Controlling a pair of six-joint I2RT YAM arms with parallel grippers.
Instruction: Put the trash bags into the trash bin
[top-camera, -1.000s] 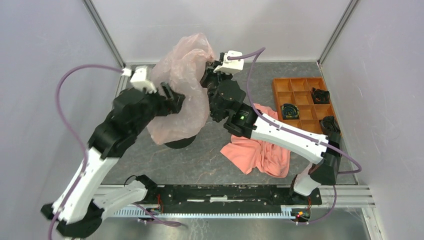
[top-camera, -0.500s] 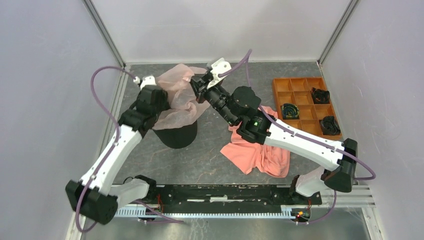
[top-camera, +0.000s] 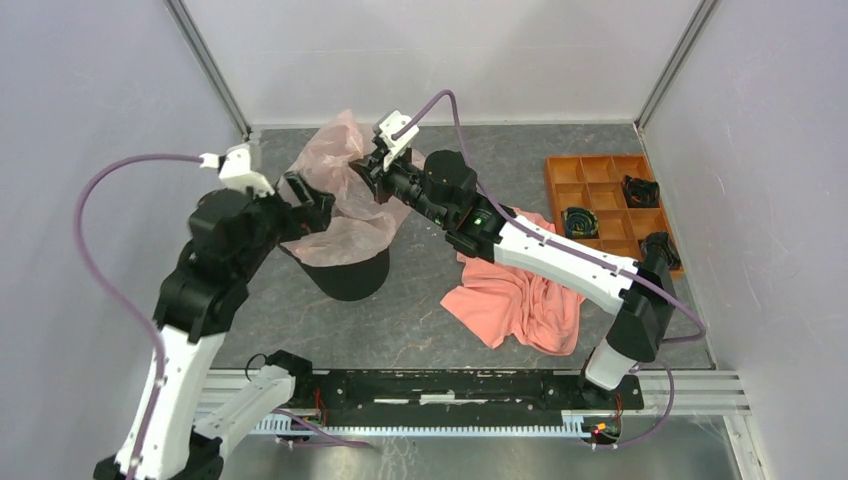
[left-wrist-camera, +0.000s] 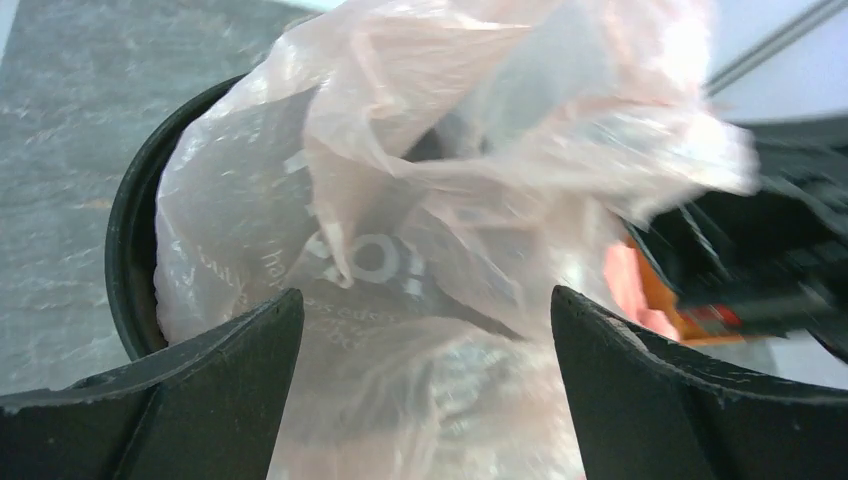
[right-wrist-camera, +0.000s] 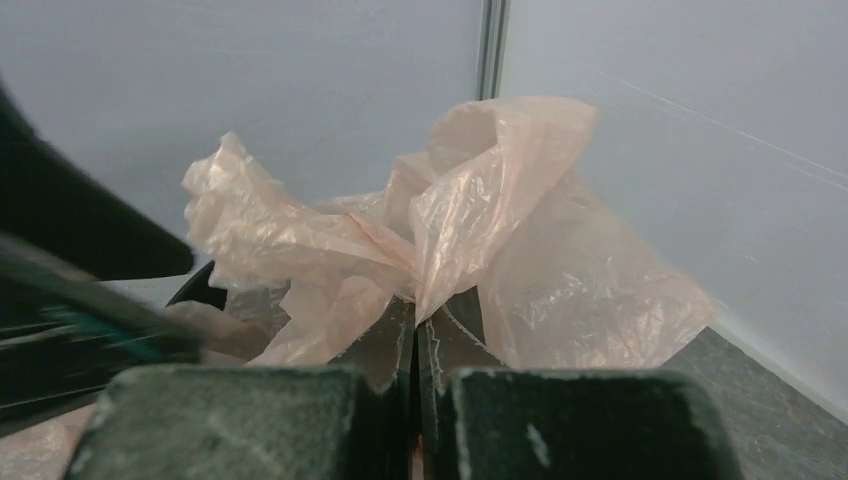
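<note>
My booth: pale walls (top-camera: 90, 120), grey tabletop (top-camera: 400, 320).
Plain lilac-grey walls close me in on three sides, with aluminium posts (top-camera: 207, 65) at the back corners; the dark mottled tabletop ends at a metal rail (top-camera: 450, 408) nearest me, under even light.

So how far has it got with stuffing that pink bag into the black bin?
Partway. Done: the lower part of the trash bag looks to sit inside the trash bin. In hand: the right gripper is shut on a bunched fold above the rim; the left gripper is open and empty beside the bag. Left: the upper part, heaped above the rim, needs pushing in.
</note>
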